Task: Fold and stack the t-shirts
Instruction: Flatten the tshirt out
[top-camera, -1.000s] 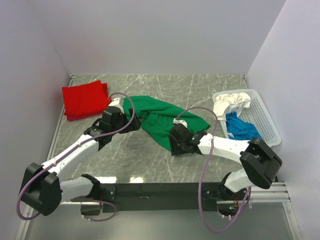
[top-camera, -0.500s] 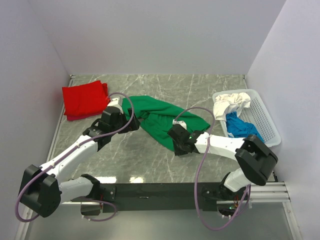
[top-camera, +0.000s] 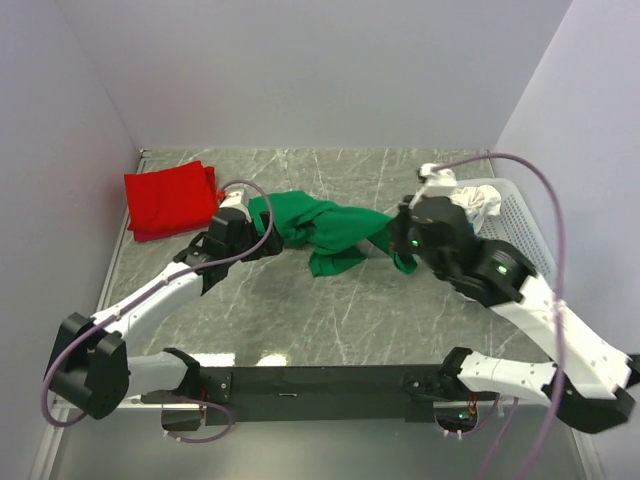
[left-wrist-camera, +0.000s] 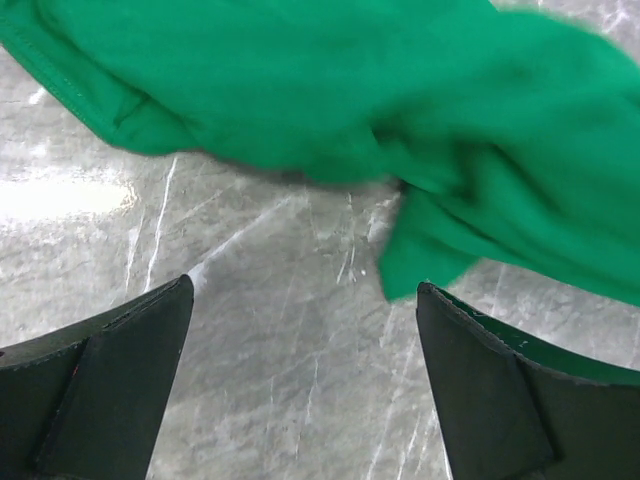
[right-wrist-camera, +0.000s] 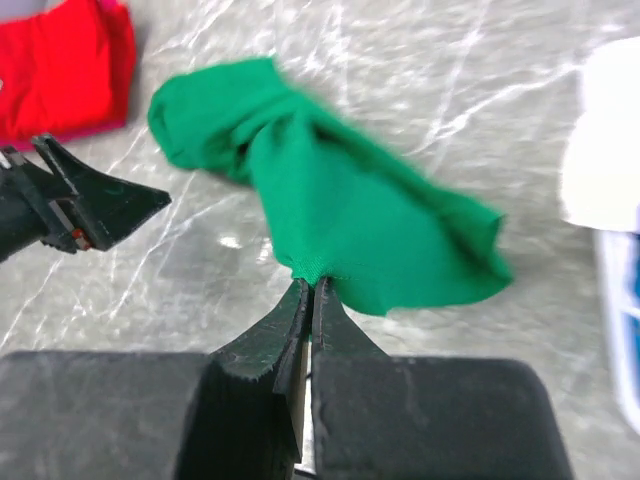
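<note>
The green t-shirt (top-camera: 320, 228) is held bunched above the tabletop's middle, 1 edge pinched tight by the right gripper (right-wrist-camera: 307, 290), likely for spreading; the left gripper (left-wrist-camera: 305, 290) is set wide and empty beside it

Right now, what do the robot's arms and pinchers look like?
The left arm and right arm are white tubes with black joints. A purple cable loops along each. The left gripper and right gripper have black wedge-shaped fingers. Green lights glow on the right arm.

Bunched t-shirt (top-camera: 320, 228): between left gripper (left-wrist-camera: 305, 288) and right gripper (right-wrist-camera: 305, 290), one edge pinched in the right's tips.
Folded t-shirt (top-camera: 170, 198): left of left gripper.
Basket (top-camera: 530, 240): right of right gripper.
</note>
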